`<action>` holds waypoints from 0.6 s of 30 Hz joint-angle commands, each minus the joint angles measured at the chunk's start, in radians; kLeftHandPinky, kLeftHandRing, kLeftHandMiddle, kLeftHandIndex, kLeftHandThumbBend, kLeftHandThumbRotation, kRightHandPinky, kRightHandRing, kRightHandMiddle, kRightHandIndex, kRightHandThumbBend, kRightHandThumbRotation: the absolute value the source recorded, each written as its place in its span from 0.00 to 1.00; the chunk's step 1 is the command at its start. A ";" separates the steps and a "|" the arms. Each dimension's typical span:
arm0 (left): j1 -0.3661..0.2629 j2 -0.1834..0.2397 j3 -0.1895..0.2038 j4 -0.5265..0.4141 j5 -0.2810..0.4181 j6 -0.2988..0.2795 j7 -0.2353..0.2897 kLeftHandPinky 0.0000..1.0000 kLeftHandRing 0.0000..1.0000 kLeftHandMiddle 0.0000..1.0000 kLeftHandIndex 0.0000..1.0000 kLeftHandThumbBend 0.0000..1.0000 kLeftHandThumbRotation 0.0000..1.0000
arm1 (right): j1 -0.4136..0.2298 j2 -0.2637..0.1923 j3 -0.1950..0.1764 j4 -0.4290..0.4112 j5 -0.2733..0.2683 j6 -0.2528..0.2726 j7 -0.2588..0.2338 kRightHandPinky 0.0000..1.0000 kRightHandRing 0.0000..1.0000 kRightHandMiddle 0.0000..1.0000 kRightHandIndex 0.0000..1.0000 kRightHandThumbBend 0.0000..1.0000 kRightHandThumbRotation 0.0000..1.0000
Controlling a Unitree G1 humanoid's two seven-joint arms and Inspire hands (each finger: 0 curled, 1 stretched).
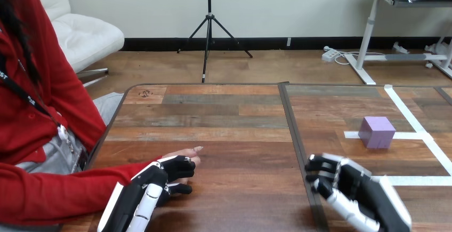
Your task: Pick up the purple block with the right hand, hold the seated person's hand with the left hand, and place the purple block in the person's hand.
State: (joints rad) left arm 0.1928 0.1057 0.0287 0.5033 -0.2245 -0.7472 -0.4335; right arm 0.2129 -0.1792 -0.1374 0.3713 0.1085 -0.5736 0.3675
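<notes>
Head view: the purple block (377, 132) is a small pale-violet cube with matte faces, its lit top lighter than the two sides that show. It stands upright on the wooden table (224, 120), in the right half toward the right edge, resting on a strip of white tape (410, 135) a little left of where that strip meets a longer one running from the far edge toward the near edge. Nothing touches the block.

The right hand (352, 189) is near the table's near edge, just right of the dark seam (296, 136) that splits the tabletop. It is well apart from the block, its fingers curled inward and empty.

At the near left corner the left hand (152, 184) is held above the person's hand (186, 153), fingers and thumb not gripping it. The person's fingertips show past the robot's fingers, resting on the wood.
</notes>
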 commanded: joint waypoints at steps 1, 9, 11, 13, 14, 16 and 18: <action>-0.065 0.000 0.005 -0.037 0.013 -0.012 0.006 0.63 0.74 0.72 0.68 0.65 0.87 | -0.247 -0.089 -0.028 0.006 -0.052 0.005 -0.051 0.63 0.69 0.72 0.71 0.72 0.50; -0.074 -0.003 0.003 -0.024 0.017 -0.020 0.010 0.61 0.72 0.71 0.66 0.59 0.86 | -0.402 -0.158 -0.024 0.082 -0.085 0.040 -0.068 0.67 0.73 0.74 0.72 0.69 0.45; -0.077 -0.003 0.003 -0.020 0.017 -0.021 0.010 0.61 0.72 0.70 0.66 0.58 0.86 | -0.450 -0.180 -0.020 0.115 -0.099 0.054 -0.073 0.68 0.74 0.75 0.72 0.69 0.44; -0.080 -0.004 0.002 -0.017 0.017 -0.020 0.010 0.60 0.72 0.70 0.66 0.57 0.85 | -0.493 -0.200 -0.016 0.148 -0.113 0.065 -0.077 0.69 0.75 0.75 0.72 0.69 0.43; -0.080 -0.004 0.002 -0.015 0.017 -0.019 0.010 0.60 0.72 0.70 0.66 0.57 0.85 | -0.512 -0.208 -0.014 0.164 -0.120 0.068 -0.078 0.70 0.75 0.76 0.72 0.70 0.43; -0.083 -0.004 0.003 -0.011 0.016 -0.019 0.009 0.60 0.71 0.70 0.66 0.56 0.85 | -0.555 -0.228 -0.009 0.200 -0.143 0.076 -0.090 0.71 0.76 0.77 0.72 0.70 0.43; -0.086 -0.004 0.003 -0.005 0.015 -0.020 0.008 0.60 0.72 0.71 0.65 0.55 0.84 | -0.585 -0.242 -0.004 0.228 -0.165 0.081 -0.103 0.71 0.77 0.78 0.73 0.71 0.45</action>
State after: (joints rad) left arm 0.1946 0.1057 0.0267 0.5054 -0.2244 -0.7472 -0.4284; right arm -0.0194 -0.3184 -0.1423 0.4750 0.0138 -0.5186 0.3204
